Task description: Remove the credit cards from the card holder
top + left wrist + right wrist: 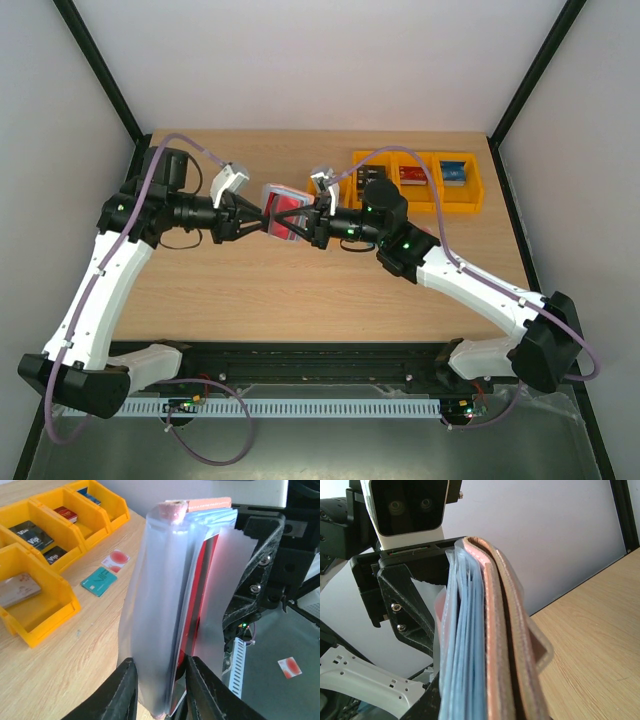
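The card holder (283,211) hangs above the table's middle, held by my right gripper alone. My left gripper (258,219) comes from the left, my right gripper (308,222) from the right. In the left wrist view my left gripper (159,692) is part open around the holder's clear plastic sleeves (152,605), with a red credit card (194,600) edge-on among them. The right wrist view shows the pinkish-brown leather cover (507,645) and light blue sleeves (465,645) edge-on, rising out of my right gripper (485,712), which is shut on them. One dark finger (422,705) shows at the lower left.
Orange bins (415,180) holding cards stand at the back right of the table (250,290); they show up close (37,605) from the left wrist. A teal card (99,581) and a white card with a red blot (115,560) lie on the wood beside them. Another such card (290,666) lies off the table.
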Motion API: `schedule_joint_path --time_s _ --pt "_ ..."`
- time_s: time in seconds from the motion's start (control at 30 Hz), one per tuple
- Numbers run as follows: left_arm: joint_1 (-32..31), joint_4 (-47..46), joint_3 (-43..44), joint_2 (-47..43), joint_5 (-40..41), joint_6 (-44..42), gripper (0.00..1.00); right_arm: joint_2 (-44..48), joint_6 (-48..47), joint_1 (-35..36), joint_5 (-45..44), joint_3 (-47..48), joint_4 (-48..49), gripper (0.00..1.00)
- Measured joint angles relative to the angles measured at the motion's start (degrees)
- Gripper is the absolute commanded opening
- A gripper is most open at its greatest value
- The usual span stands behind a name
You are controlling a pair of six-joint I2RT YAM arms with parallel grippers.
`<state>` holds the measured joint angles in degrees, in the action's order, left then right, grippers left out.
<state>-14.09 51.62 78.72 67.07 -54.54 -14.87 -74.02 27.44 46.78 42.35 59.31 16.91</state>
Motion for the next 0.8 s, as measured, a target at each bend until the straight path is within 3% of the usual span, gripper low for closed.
schedule_joint_path --time_s 0.13,0.23,0.37,0.43,0.53,0.67,0.8 --pt "0.0 -0.2 0.0 0.0 -3.1 1.9 0.20 0.1 0.0 0.0 0.1 0.0 0.3 0.02" --pt "0.0 -0.2 0.0 0.0 -4.2 2.3 0.35 0.2 0.0 0.1 0.1 0.0 0.5 0.02" --pt "-0.2 -1.0 -1.0 0.0 -6.0 2.8 0.42 0.3 0.5 0.2 1.2 0.0 1.8 0.02" --pt "-0.4 -1.5 -1.7 0.0 -6.6 3.1 0.35 0.2 1.2 0.2 2.0 0.0 1.9 0.03" --pt "-0.8 -1.7 -1.9 0.1 -7.3 3.7 0.04 -0.1 1.9 0.2 3.2 0.0 2.7 0.08" --pt "-0.8 -1.4 -1.8 -0.1 -9.7 2.2 0.02 -0.1 1.9 -0.4 4.6 0.0 3.2 0.21" --pt "-0.8 0.7 -1.1 0.1 -10.3 -0.6 0.02 0.6 -0.7 -0.3 3.7 0.0 1.3 0.41"
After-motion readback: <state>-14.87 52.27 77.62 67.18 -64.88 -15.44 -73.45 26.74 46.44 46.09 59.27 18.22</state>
